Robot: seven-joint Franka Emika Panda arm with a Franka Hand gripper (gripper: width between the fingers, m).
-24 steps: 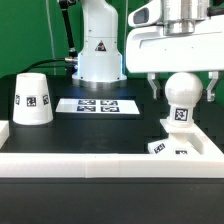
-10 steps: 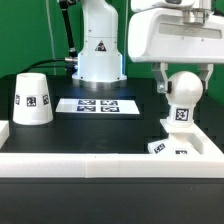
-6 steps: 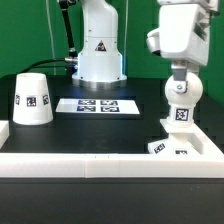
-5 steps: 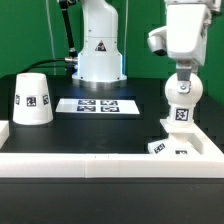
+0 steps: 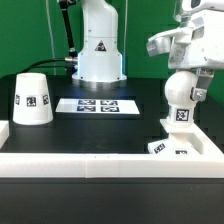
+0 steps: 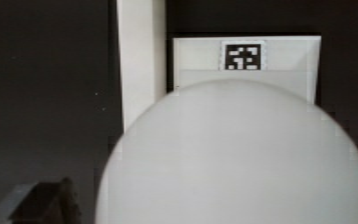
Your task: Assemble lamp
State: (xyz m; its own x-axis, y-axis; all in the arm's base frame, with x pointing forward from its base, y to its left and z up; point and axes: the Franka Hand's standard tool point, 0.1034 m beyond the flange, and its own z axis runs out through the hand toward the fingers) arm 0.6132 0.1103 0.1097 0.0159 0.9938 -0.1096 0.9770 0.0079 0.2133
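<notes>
While the wrist is turning above it, the bulb [image 5: 182, 92] is standing in the base [image 5: 172, 147] at the exterior view's right; the jaws are open, not gripping it.

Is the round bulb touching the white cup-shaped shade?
Apart. In the exterior view the shade stands at that view's left and the bulb at its right, with bare black table and the marker board between them.

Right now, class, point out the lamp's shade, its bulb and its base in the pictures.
Shade [image 5: 33, 99], exterior view: middle of its side wall, beside the tag.
Bulb [image 5: 180, 88], exterior view: front of the round ball.
Base [image 5: 183, 145], exterior view: top face, beside the bulb's stem.
</notes>
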